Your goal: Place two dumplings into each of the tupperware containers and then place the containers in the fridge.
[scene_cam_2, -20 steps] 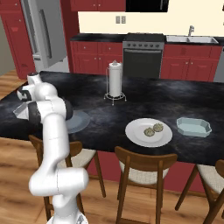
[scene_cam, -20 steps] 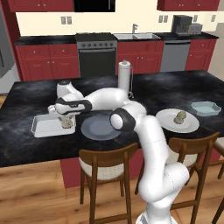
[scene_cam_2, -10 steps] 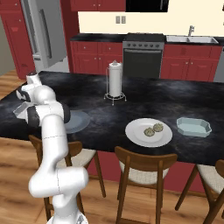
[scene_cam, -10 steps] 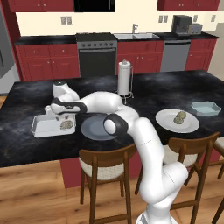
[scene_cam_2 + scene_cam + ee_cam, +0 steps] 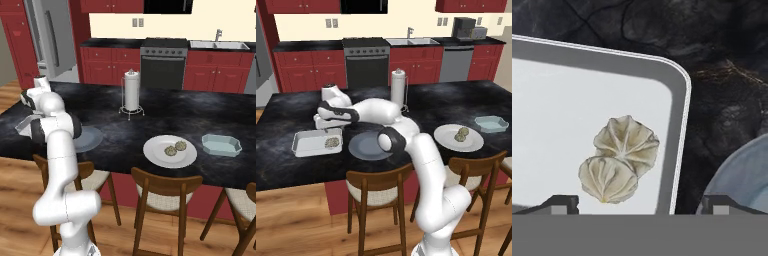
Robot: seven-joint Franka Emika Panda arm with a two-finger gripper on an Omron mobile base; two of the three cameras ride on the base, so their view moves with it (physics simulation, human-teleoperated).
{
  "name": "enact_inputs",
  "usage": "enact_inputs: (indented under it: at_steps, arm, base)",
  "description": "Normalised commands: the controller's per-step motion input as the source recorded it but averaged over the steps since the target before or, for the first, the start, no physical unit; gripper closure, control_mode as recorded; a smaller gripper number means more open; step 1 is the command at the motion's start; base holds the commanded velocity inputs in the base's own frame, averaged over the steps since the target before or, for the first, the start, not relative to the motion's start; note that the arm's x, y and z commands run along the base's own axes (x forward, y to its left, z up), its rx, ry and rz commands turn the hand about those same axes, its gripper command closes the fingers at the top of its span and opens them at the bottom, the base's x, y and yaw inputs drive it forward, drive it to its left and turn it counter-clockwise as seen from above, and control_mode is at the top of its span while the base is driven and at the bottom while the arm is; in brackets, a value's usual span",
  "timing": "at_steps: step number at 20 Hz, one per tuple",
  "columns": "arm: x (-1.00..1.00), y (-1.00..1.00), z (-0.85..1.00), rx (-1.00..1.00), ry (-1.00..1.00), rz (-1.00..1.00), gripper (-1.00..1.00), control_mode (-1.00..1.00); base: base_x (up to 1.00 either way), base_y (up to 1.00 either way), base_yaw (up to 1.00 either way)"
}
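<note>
Claw (image 5: 639,202) open above dumplings (image 5: 619,157) in tub (image 5: 557,100).

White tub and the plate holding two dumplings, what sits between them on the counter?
In the left base view, an empty grey plate lies between the white tub and that plate.

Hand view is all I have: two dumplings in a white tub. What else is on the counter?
Observer: A white plate to the arm's right holds two more dumplings.
Operator: Where is the second container?
Observer: The pale blue-green tub sits past that plate, with nothing in it that I can see.
Operator: What is the grey curve at my right edge?
Observer: A round grey plate, beside the white tub.
Operator: Is the gripper holding anything?
Observer: No. The gripper is open above the white tub, its fingertips apart and clear of the pair.
</note>
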Motion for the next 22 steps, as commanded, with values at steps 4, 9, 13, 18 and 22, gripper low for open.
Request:
enact_inputs:
  at_steps: [4,9,13,18,22]
  arm:
    - [-0.2,-0.03,-0.31,0.02,-0.01,-0.1,-1.0,-1.0]
    - [-0.15,-0.2,-0.35,0.07,-0.01,-0.09,-1.0,-1.0]
    - [-0.08,-0.18,-0.27,0.03,0.0,-0.07,-1.0,-1.0]
    - [0.0,-0.07,-0.33,0.0,0.0,-0.04,-1.0,-1.0]
    - [0.08,-0.04,-0.11,0.0,0.0,0.0,-1.0,-1.0]
  base:
    - [0.0,0.0,0.0]
    - [0.0,0.0,0.0]
    - [0.0,0.0,0.0]
    - [0.0,0.0,0.0]
    - [0.0,0.0,0.0]
